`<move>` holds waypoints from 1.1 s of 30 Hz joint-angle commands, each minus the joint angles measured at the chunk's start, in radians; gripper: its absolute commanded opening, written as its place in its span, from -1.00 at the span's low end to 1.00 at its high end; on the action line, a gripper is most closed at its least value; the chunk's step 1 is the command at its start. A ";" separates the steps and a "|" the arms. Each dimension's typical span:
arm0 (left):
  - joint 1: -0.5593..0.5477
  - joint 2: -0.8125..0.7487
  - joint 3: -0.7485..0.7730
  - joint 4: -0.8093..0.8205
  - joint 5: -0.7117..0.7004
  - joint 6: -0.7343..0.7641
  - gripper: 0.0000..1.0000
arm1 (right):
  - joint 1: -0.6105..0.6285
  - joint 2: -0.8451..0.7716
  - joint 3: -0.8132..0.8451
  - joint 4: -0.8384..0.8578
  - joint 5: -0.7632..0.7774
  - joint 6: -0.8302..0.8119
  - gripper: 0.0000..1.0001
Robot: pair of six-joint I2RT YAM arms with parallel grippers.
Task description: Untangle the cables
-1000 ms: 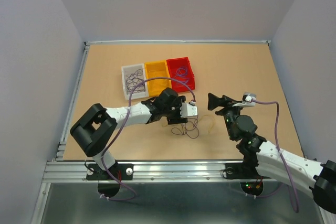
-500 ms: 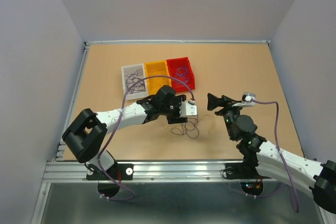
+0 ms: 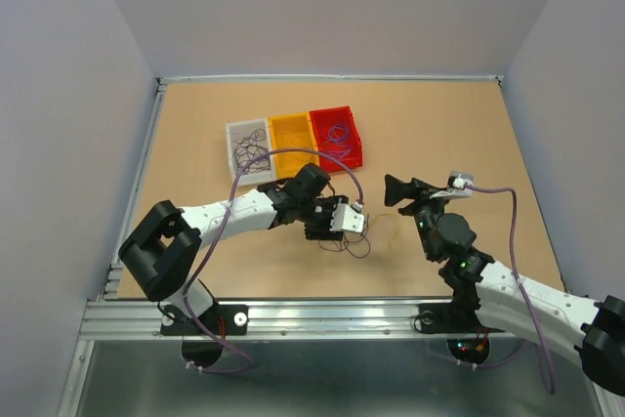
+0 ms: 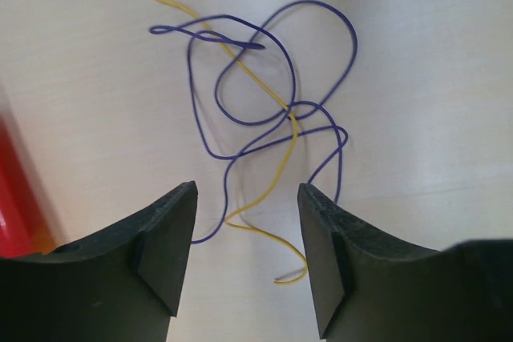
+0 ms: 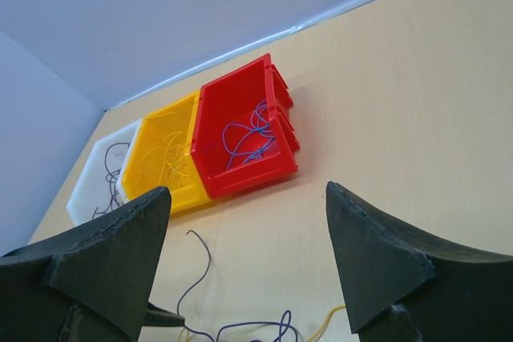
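White bin (image 3: 234, 131), second slot left of the red bin (image 3: 344, 157), has dark wires in it. Yellow bin (image 3: 293, 122) touches the red bin's left wall and holds yellow wires. The red bin holds purple wires.

Left gripper (image 4: 247, 191) is on the near side of the red bin, slightly left of its middle, pointing down at the table (image 3: 439, 124). Its jaws are apart and clamped on nothing. Loose purple and yellow ends lie in the gap between the fingers (image 4: 160, 238). Cannot tell if they touch.

The cables (image 4: 290, 110) are a loose purple and yellow tangle flat on the table, on the near side of the red bin and clear of it. They sit under and just right of the left gripper. A dark strand shows at the edge in the right wrist view.

Right gripper (image 5: 248, 190) is right of and nearer than the red bin, facing it. Its jaws are wide apart with nothing held, clear of the cables.
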 commanded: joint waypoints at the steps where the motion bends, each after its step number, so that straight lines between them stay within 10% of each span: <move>1: -0.010 0.015 0.010 -0.052 -0.017 0.041 0.22 | 0.000 -0.001 0.014 0.028 0.002 0.009 0.65; 9: -0.023 0.059 0.018 -0.003 -0.092 -0.002 -0.45 | 0.000 0.006 0.018 0.028 -0.001 0.006 0.65; 14: -0.039 0.072 0.017 -0.001 -0.102 -0.004 -0.52 | -0.001 0.011 0.019 0.028 -0.008 0.006 0.65; 16: -0.043 0.075 0.017 -0.003 -0.098 -0.003 -0.96 | 0.000 0.010 0.019 0.028 -0.008 0.006 0.65; 28: -0.036 -0.104 0.033 -0.043 0.084 -0.045 -1.00 | -0.001 -0.001 -0.001 0.067 -0.074 -0.026 0.65; 33: 0.004 -0.247 0.055 0.032 0.116 -0.209 -1.00 | -0.001 0.022 -0.076 0.316 -0.436 -0.114 0.65</move>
